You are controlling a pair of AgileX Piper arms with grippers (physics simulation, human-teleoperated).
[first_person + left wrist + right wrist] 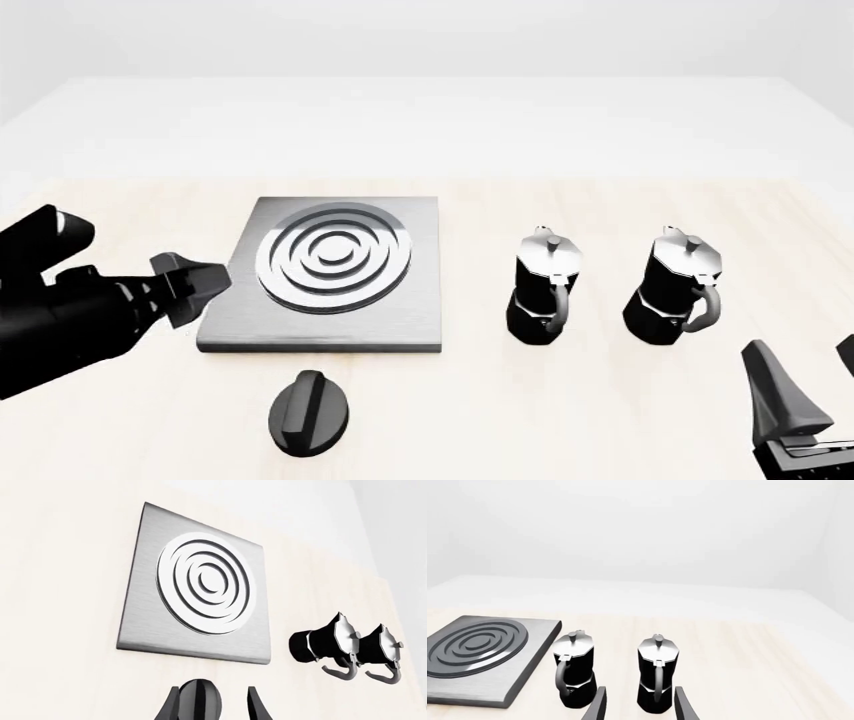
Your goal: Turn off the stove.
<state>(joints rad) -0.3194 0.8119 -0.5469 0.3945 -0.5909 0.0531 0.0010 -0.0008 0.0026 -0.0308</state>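
The stove is a flat grey metal slab (416, 300) with raised silver rings, left of the table's middle. Its black ridged knob (311, 412) lies on the table in front of the slab. My left gripper (196, 287) is open and empty, hovering at the slab's front left corner, up and left of the knob. In the left wrist view the knob (198, 698) shows beyond the open left gripper (213, 706), with the slab (148, 625) farther on. My right gripper (811, 385) is open and empty at the front right.
Two black-and-silver moka pots (545, 287) (674, 287) stand upright right of the slab. The right wrist view shows both pots (575, 675) (657, 672) just past the right gripper (640, 706), with the slab (494, 685) beside them. Both pots (320, 642) (379, 647) show in the left wrist view.
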